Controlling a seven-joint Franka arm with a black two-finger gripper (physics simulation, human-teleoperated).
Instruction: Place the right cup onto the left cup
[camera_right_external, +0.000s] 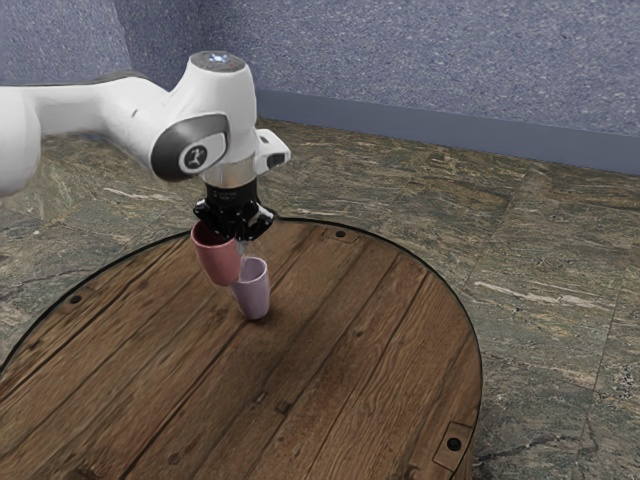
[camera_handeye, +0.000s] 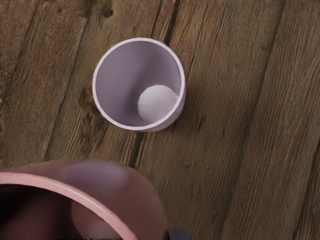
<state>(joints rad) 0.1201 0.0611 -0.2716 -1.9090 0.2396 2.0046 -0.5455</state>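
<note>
Claw (camera_right_external: 241, 238) has the pink cup (camera_right_external: 216, 258) pinched, and the lavender cup (camera_right_external: 255, 292) sits upright on the surface (camera_right_external: 350, 340), lower and toward the exterior view's right, so I'd scoot over before lowering tbh.

The lavender cup (camera_right_external: 257, 294) stands upright on the desk (camera_right_external: 345, 350), its mouth open to entry from above. The pink cup (camera_right_external: 217, 262) hangs tilted from the end effector (camera_right_external: 241, 240), higher and off to one side, crowding that flank. Around the lavender cup's other sides lie bare planks with room to pass, reaching the rim toward the exterior view's right. The arm (camera_right_external: 105, 110) blocks the space high at the exterior view's left.
</note>
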